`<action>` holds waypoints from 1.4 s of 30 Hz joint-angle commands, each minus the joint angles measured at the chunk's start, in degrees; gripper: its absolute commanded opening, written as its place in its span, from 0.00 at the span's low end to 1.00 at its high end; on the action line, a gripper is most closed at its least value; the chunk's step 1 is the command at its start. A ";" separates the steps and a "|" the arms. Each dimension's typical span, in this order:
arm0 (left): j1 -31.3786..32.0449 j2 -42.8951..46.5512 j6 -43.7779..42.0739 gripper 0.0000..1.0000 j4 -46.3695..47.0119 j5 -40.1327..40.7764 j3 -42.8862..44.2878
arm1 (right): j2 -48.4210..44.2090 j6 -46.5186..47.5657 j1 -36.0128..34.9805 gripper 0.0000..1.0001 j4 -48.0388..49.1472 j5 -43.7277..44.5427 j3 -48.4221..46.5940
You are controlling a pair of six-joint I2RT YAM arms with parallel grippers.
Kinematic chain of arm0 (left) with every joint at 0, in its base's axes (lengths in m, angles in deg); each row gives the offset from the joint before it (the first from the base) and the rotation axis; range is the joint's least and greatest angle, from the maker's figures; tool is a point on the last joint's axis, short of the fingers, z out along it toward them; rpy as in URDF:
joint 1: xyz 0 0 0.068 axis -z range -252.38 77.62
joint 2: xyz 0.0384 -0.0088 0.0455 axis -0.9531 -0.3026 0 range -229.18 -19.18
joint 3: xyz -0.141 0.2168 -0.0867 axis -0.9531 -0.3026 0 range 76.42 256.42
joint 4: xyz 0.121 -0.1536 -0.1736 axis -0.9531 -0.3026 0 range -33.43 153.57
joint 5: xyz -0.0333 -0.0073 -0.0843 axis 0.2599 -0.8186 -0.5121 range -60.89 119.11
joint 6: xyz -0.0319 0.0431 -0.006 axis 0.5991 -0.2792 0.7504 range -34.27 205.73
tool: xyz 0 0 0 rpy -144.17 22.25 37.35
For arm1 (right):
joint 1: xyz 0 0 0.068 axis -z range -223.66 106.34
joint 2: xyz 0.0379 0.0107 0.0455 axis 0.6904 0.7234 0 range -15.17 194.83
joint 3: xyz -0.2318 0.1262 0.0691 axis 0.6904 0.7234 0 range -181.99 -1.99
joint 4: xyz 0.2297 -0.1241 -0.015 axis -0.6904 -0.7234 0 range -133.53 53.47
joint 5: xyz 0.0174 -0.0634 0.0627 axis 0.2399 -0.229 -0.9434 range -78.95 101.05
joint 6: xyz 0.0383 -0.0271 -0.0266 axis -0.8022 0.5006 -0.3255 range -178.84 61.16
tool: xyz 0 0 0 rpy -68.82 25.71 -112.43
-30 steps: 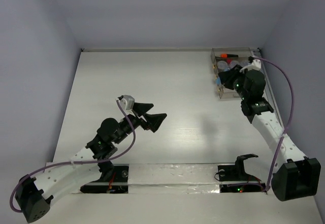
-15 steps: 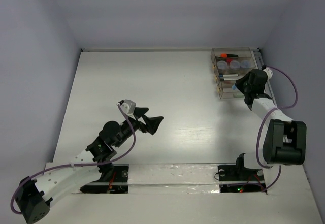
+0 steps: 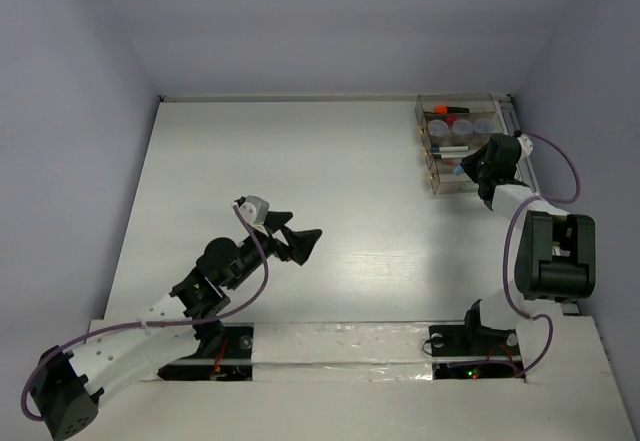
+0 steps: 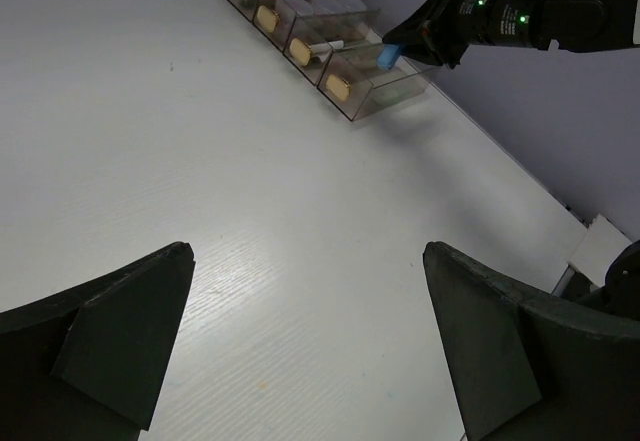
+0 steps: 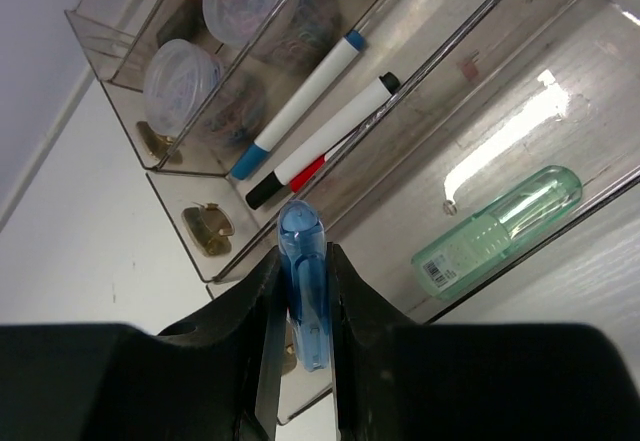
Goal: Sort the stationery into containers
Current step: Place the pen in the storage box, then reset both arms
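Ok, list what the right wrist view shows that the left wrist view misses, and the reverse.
Right wrist only: a green highlighter lying in the organiser, in its end compartment, and the cap colours of the pens. Left wrist only: the open left tool, bare table, the right arm from outside. Both: the organiser and the blue highlighter gripped by the right tool.

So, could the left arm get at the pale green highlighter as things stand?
Probably not: the pale green highlighter lies in the organiser's near compartment, far across the table from the open left hand, and the right hand, gripping a light blue highlighter, crowds that spot.
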 commanded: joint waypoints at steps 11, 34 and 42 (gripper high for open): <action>-0.07 0.27 -0.79 0.99 2.22 0.95 0.03 | -1.67 -2.18 0.40 0.59 2.82 -1.73 0.10; -0.07 7.13 8.35 0.99 1.35 6.22 3.18 | -54.73 3.97 0.40 1.00 -13.25 -22.55 2.74; -0.07 10.38 8.00 0.99 -10.07 7.88 16.79 | -71.88 9.76 0.40 1.00 -22.14 -22.39 -4.10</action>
